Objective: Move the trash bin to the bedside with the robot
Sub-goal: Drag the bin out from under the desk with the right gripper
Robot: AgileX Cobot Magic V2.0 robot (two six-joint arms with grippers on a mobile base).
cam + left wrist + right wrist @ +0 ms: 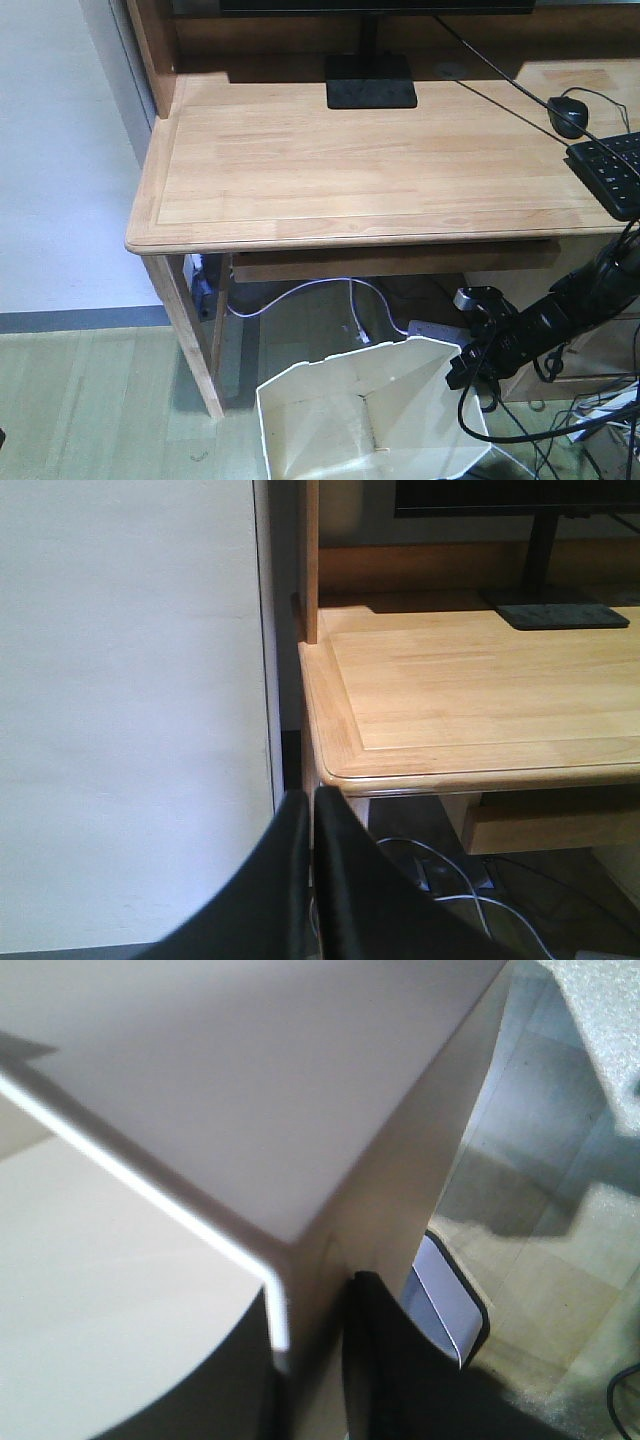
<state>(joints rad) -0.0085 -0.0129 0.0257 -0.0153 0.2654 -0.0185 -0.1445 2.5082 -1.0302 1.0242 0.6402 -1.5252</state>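
Note:
The white trash bin [340,400] stands on the floor in front of the desk, at the bottom of the front view, showing its faceted rim and cream inside. My right gripper [462,372] is at the bin's right rim on a black arm with trailing cables. In the right wrist view the bin wall [250,1090] runs between the two black fingers of the right gripper [315,1295], one inside and one outside, shut on it. My left gripper [310,795] is shut with nothing in it and points at the desk's left corner. The bedside is out of view.
The light wooden desk [350,160] carries a monitor stand [370,85], a mouse [570,115] and a keyboard [610,170]. A desk leg [195,340] stands left of the bin. Cables [350,300] and a power strip [430,328] lie underneath. A white wall [130,710] is at the left.

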